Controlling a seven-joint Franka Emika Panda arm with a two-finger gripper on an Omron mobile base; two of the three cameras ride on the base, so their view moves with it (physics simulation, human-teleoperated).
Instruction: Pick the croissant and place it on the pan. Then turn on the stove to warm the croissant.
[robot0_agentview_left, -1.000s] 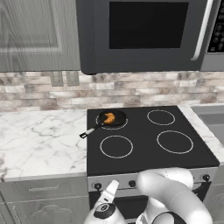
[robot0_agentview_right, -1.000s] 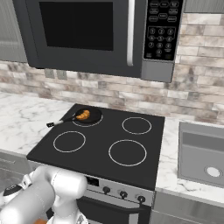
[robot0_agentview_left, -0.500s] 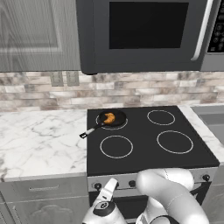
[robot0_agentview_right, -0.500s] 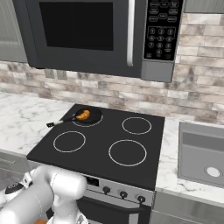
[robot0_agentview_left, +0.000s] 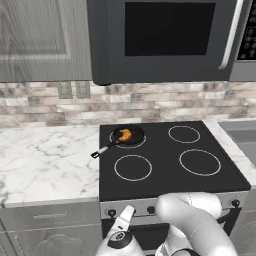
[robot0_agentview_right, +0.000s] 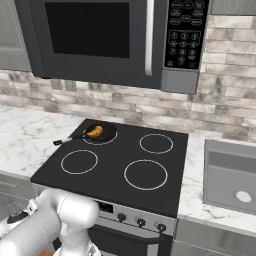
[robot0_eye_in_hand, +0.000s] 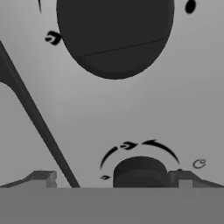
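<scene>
**Croissant in the pan, hand at the stove's knobs**

On the stove's (robot0_agentview_left: 167, 165) back-left burner sits the pan (robot0_agentview_left: 128, 136), and the croissant (robot0_agentview_left: 125, 134) lies inside it, a small golden crescent on the black base. The pan's thin handle points off the stove's left edge, its black tip over the marble counter (robot0_agentview_left: 45, 162). From the right base view, the croissant (robot0_agentview_right: 95, 131) and pan (robot0_agentview_right: 100, 133) again rest on the stove's (robot0_agentview_right: 120, 167) far-left ring; the other three rings are bare.

At the stove's silver front panel, the arm bends low, its wrist by the leftmost knobs. In the hand view a large dark knob (robot0_eye_in_hand: 114, 37) looms close above, and a second knob (robot0_eye_in_hand: 140, 172) sits at the bottom, ringed by dial marks. The gripper (robot0_eye_in_hand: 114, 180) is spread as wide as it goes, its fingertips (robot0_eye_in_hand: 43, 177) apart to either side of that lower knob, holding nothing.

Above the stove hangs the microwave (robot0_agentview_left: 165, 37); right of the stove lies a sink (robot0_agentview_right: 231, 175).
</scene>
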